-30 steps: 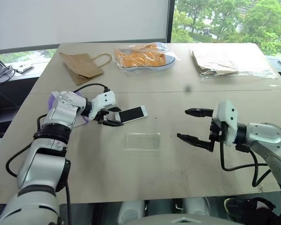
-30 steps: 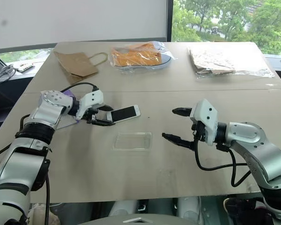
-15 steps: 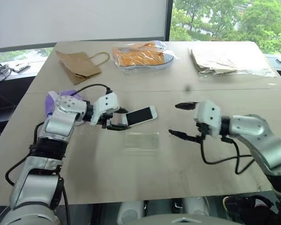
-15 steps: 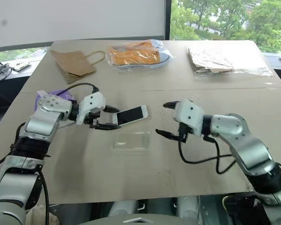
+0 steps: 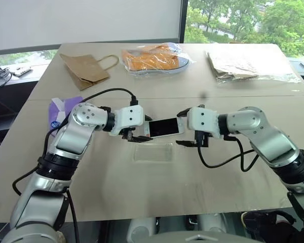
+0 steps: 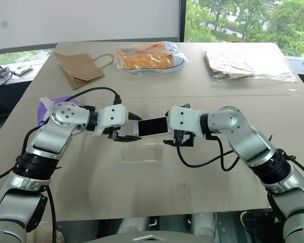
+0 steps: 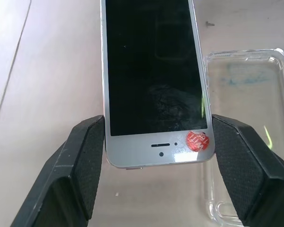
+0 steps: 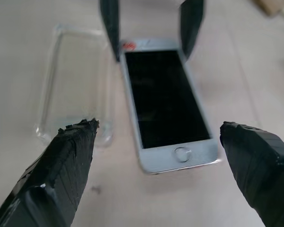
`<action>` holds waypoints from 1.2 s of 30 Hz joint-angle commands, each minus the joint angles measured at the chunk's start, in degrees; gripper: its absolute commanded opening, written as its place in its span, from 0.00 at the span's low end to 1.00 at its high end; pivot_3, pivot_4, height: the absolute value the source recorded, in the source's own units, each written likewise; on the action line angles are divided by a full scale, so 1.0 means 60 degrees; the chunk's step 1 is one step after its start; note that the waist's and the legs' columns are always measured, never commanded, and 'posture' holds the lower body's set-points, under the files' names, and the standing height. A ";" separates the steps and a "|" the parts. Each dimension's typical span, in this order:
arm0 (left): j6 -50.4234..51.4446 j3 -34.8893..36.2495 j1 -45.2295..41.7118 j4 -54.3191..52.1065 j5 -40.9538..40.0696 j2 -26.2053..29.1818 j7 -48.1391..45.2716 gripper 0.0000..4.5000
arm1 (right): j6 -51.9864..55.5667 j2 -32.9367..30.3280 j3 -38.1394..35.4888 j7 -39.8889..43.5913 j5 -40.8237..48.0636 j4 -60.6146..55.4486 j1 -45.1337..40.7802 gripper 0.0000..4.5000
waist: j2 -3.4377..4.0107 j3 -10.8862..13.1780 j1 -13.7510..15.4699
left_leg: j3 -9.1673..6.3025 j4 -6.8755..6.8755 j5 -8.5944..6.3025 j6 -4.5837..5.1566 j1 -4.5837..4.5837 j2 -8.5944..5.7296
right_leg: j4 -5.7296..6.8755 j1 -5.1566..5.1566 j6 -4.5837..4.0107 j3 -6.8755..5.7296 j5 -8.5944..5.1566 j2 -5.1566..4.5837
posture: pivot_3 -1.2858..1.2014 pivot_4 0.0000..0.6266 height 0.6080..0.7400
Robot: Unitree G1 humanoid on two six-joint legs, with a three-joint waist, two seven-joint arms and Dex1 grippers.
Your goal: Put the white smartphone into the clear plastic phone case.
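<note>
At the far left of the table (image 5: 106, 187), a purple tissue pack (image 5: 57, 109) lies behind the left arm. The left gripper (image 5: 138, 128) has its two black fingers (image 7: 87, 158) clamped on the long edges of the white smartphone (image 5: 164, 127), gripping the earpiece end and holding it screen-up. Just beneath and beside those fingers lies the clear plastic phone case (image 5: 153, 152), open side up with nothing in it. Facing from the other side, the right gripper (image 5: 182, 128) has its fingers (image 8: 66, 161) spread wide, either side of the phone's home-button end, not touching it. Across the far edge sit a brown paper bag (image 5: 86, 69), a clear bag holding an orange shoe (image 5: 153, 58), and another holding tan paper (image 5: 243, 65).
</note>
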 commanded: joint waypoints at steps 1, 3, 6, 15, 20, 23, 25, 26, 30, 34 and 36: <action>-0.0400 -0.0111 -0.0134 -0.0460 0.0146 0.0072 0.0124 0.64 | -0.0352 -0.0148 0.0170 0.0334 -0.0482 -0.0069 -0.0250 1.00 | 0.0000 0.0000 0.0001 | -0.0001 0.0000 0.0000 0.0000 0.0001 0.0000 | 0.0001 0.0000 0.0000 0.0000 0.0000 0.0000 | 0.52 0.24 1.00; -0.0495 -0.0199 -0.0066 -0.0594 0.0211 0.0072 0.0108 0.64 | -0.0523 -0.0117 0.0248 0.0368 -0.0778 0.0132 -0.0374 1.00 | 0.0000 0.0000 0.0001 | 0.0000 0.0000 0.0000 0.0000 0.0001 -0.0001 | 0.0003 0.0000 0.0000 -0.0001 0.0000 0.0001 | 0.52 0.24 1.00; -0.0562 -0.0287 -0.0004 -0.0782 0.0199 0.0078 0.0100 0.64 | -0.0575 0.0029 0.0242 0.0381 -0.1054 0.0433 -0.0551 1.00 | 0.0001 0.0000 -0.0003 | 0.0003 0.0002 0.0001 -0.0002 0.0001 0.0000 | 0.0003 0.0000 0.0000 0.0001 0.0000 0.0001 | 0.52 0.24 1.00; 0.0031 -0.0096 0.0195 -0.1344 -0.0296 0.0118 0.0017 0.64 | -0.0286 0.0342 0.0265 0.0453 -0.1420 0.0504 -0.0444 1.00 | 0.0001 0.0000 -0.0002 | 0.0001 0.0002 0.0004 -0.0008 0.0000 0.0001 | 0.0003 0.0000 0.0000 -0.0002 0.0000 0.0001 | 0.52 0.24 1.00; 0.0758 0.0064 0.0465 -0.1877 -0.0710 0.0371 -0.0066 0.64 | -0.0049 0.0576 0.0144 0.0475 -0.1238 0.0310 -0.0238 1.00 | 0.0001 0.0000 -0.0004 | 0.0000 0.0002 0.0009 -0.0016 0.0000 0.0001 | 0.0004 0.0001 0.0000 -0.0002 0.0000 0.0001 | 0.52 0.24 1.00; 0.1354 0.0308 0.1017 -0.2383 -0.1137 0.0732 -0.0137 0.64 | 0.0328 0.0557 -0.0260 0.0799 -0.0514 -0.0213 0.0034 1.00 | 0.0002 0.0001 -0.0025 | 0.0001 0.0001 0.0012 -0.0020 0.0001 0.0003 | 0.0004 0.0000 0.0001 0.0001 0.0000 0.0001 | 0.52 0.24 1.00; 0.1315 0.0360 0.1485 -0.2518 -0.1153 0.0953 -0.0087 0.64 | 0.0503 0.0357 -0.0435 0.1076 -0.0125 -0.0562 0.0274 1.00 | 0.0004 0.0003 -0.0014 | -0.0002 -0.0001 0.0012 -0.0021 0.0000 0.0006 | 0.0004 -0.0002 0.0001 -0.0001 0.0000 0.0002 | 0.52 0.24 1.00; 0.1298 0.0372 0.1655 -0.2540 -0.1160 0.1011 -0.0049 0.64 | 0.0532 0.0269 -0.0472 0.1148 -0.0029 -0.0649 0.0353 1.00 | 0.0004 0.0002 -0.0012 | -0.0004 -0.0001 0.0012 -0.0021 0.0000 0.0007 | 0.0004 -0.0002 0.0000 -0.0003 0.0000 0.0002 | 0.52 0.24 1.00; 0.1356 0.0399 0.2075 -0.2594 -0.1255 0.0965 0.0209 0.64 | 0.0485 0.0031 -0.0536 0.1259 0.0181 -0.0768 0.0537 1.00 | 0.0004 0.0003 0.0015 | -0.0005 0.0003 0.0001 -0.0002 0.0004 0.0006 | 0.0004 0.0003 0.0001 -0.0007 -0.0001 -0.0002 | 0.52 0.24 1.00; 0.1304 0.0297 0.2099 -0.2533 -0.1246 0.0912 0.0300 0.64 | 0.0489 0.0029 -0.0516 0.1214 0.0261 -0.0734 0.0521 1.00 | 0.0004 0.0002 0.0004 | -0.0009 0.0008 0.0000 0.0000 0.0009 0.0005 | 0.0008 0.0007 0.0010 -0.0006 -0.0006 -0.0001 | 0.52 0.24 1.00; 0.1395 0.0274 0.2006 -0.2559 -0.1284 0.0884 0.0317 0.64 | 0.0515 0.0076 -0.0436 0.1163 0.0273 -0.0729 0.0504 1.00 | 0.0004 0.0002 0.0004 | -0.0009 0.0007 0.0001 -0.0002 0.0008 0.0005 | 0.0011 0.0006 0.0001 -0.0006 0.0000 0.0001 | 0.52 0.24 1.00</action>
